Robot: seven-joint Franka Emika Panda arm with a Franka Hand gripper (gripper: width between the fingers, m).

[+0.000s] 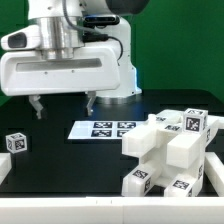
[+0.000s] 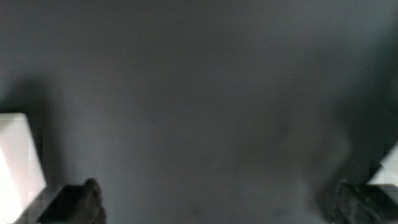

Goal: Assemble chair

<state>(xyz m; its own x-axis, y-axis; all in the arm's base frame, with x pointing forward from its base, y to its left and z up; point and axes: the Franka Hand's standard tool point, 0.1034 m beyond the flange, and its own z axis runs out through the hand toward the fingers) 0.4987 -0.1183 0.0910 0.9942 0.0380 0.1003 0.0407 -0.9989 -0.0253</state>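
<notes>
1. In the exterior view we see the robot's two-finger hand (image 1: pixel 62 103) hanging above the dark counter (image 1: pixel 60 160), its fingers spread wide with nothing between them. It touches no part, so we judge that it stands between two steps and is free to go to the next piece.

2. The chair, a cluster of chunky white plastic blocks and panels with small black-and-white square tags (image 1: pixel 170 150), stands at the exterior view's right, well apart from the hand. The pieces sit pressed against each other as one blocky body. We think they are kept together there because they are already joined, or are about to be.

3. One small white tagged cube (image 1: pixel 15 142) lies alone at the exterior view's left, apart from the chair. It seems to wait as a loose part, placed where the arm can reach it without disturbing the rest.

4. The thin flat white marker board with its printed tags (image 1: pixel 105 129) lies on the counter between the cube and the chair, just behind the hand's position.

5. In the wrist view we see mostly bare dark counter (image 2: pixel 205 100), with the two dark fingertips (image 2: pixel 71 205) far apart at the picture's edges. This confirms the spread state.

6. White edges (image 2: pixel 15 155) show at both sides of the wrist view. We cannot tell which parts they are.
</notes>
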